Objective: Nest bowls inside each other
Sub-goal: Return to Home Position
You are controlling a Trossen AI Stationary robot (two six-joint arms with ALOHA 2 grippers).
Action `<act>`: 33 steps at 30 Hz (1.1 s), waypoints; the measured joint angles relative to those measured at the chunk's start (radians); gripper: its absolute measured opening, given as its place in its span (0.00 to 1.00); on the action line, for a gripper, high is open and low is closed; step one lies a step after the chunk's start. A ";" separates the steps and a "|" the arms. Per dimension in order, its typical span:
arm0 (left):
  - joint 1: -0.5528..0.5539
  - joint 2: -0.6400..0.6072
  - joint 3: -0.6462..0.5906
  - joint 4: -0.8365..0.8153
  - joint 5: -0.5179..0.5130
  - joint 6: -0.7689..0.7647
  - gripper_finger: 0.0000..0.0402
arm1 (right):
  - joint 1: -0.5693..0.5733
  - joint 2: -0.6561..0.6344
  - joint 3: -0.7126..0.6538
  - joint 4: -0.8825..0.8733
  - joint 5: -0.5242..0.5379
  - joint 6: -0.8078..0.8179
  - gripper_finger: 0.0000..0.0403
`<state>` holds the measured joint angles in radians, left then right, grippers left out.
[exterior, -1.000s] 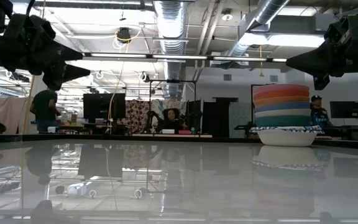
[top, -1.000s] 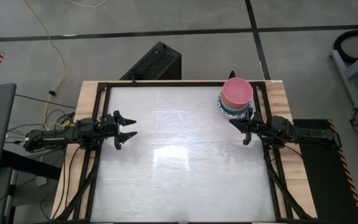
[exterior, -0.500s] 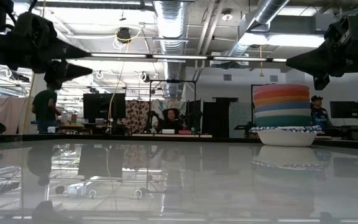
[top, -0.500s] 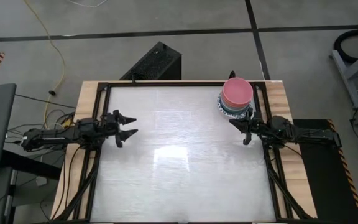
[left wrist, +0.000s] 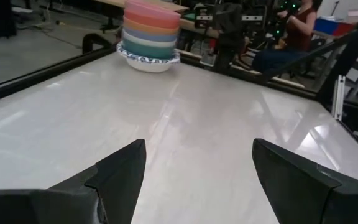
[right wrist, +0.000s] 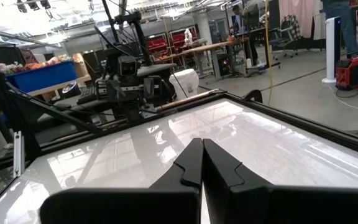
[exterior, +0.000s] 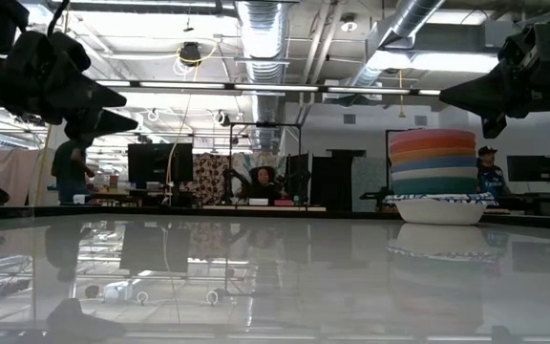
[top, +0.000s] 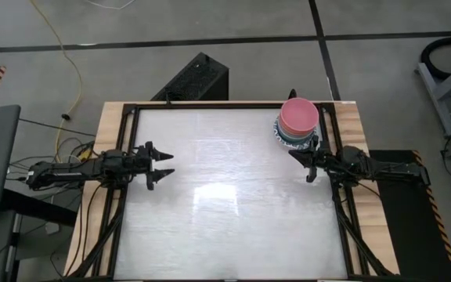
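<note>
The bowls [top: 297, 119] stand as one nested stack at the table's far right corner. Pink is on top, with orange, blue, cream and teal below [exterior: 434, 162]. The lowest is a white bowl with a blue-patterned rim [left wrist: 148, 61], whose base rests on the table. My right gripper [top: 296, 155] hovers shut above the right edge, just near of the stack and apart from it [right wrist: 202, 152]. My left gripper [top: 169, 163] hovers open above the left edge, nothing between its fingers [left wrist: 197, 155].
The glossy white tabletop [top: 225, 196] stretches between the two grippers, bounded by a black frame [top: 210, 105]. A black box [top: 194, 78] sits on the floor beyond the far edge. People show in the room behind the table [exterior: 261, 182].
</note>
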<state>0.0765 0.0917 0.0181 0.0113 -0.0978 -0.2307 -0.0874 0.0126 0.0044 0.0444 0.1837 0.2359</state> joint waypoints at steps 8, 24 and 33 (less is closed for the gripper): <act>-0.022 -0.049 -0.001 0.005 -0.002 -0.001 0.71 | 0.000 0.000 0.000 0.000 0.000 0.000 0.06; -0.031 -0.091 -0.008 0.032 -0.015 0.002 0.71 | 0.000 0.000 0.000 0.000 -0.001 0.000 0.06; -0.026 -0.079 -0.005 0.019 -0.013 0.002 0.71 | 0.000 -0.001 0.000 0.000 -0.002 0.000 0.06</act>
<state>0.0509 0.0132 0.0128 0.0306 -0.1111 -0.2291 -0.0875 0.0120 0.0044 0.0444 0.1822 0.2359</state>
